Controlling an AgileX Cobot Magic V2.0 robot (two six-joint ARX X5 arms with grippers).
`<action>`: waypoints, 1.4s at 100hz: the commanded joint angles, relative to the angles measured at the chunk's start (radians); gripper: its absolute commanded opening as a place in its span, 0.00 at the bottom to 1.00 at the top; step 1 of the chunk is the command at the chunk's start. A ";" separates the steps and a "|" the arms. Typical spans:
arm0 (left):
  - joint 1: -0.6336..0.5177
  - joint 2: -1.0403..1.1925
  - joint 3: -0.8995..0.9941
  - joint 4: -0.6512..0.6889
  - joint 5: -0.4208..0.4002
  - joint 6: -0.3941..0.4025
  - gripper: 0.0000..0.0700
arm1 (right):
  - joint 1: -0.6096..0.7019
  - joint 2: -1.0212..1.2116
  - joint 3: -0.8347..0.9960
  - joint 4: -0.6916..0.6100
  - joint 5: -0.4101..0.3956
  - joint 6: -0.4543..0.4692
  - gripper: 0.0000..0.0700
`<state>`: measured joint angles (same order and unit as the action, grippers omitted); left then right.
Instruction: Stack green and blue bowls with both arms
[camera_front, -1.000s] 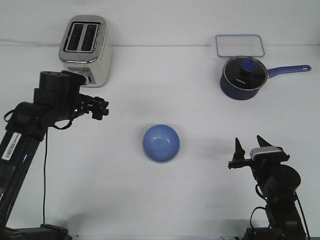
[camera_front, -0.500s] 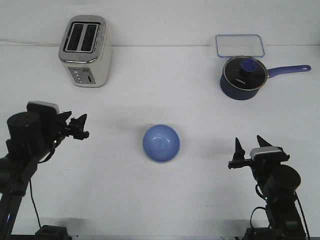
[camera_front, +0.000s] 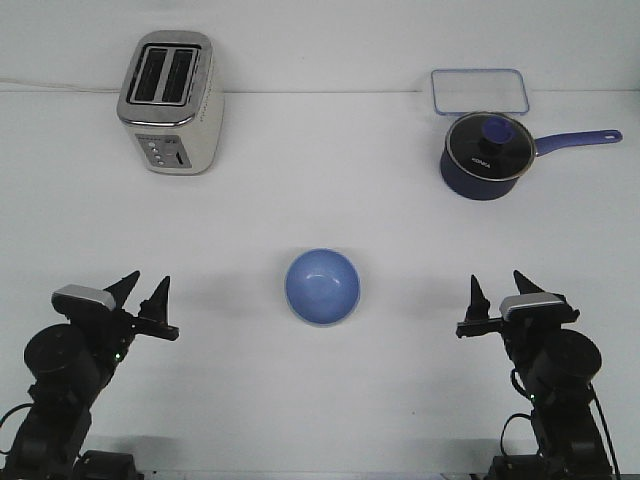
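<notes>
Left gripper (camera_front: 143, 289) has its two pointed fingers spread apart w/ nothing between them, still moving, well above the near left of the table (camera_front: 320, 180). Right gripper (camera_front: 497, 287) same deal, fingers apart and empty, near right corner. Both sit well apart from the blue bowl (camera_front: 322, 287), which sits upright in the middle of the table, roughly between the 2 grippers. Can only see blue there; can't tell if a green one is under it. Further back: toaster (camera_front: 168, 100) at far left, dark blue saucepan (camera_front: 486, 154) w/ glass lid at far right, clear container (camera_front: 480, 91) just behind it.
</notes>
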<state>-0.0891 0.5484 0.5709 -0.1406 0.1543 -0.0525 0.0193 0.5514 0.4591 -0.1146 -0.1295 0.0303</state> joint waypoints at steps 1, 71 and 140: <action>0.000 -0.004 -0.013 0.014 -0.010 -0.013 0.49 | 0.000 0.006 0.004 0.009 0.002 0.006 0.70; 0.000 -0.014 -0.021 0.008 -0.027 -0.019 0.01 | 0.000 0.006 0.004 0.009 0.003 0.006 0.00; 0.000 -0.014 -0.021 0.010 -0.027 -0.020 0.01 | 0.000 0.006 0.004 0.010 0.002 0.006 0.00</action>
<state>-0.0891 0.5335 0.5404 -0.1413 0.1287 -0.0700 0.0193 0.5514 0.4591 -0.1146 -0.1295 0.0303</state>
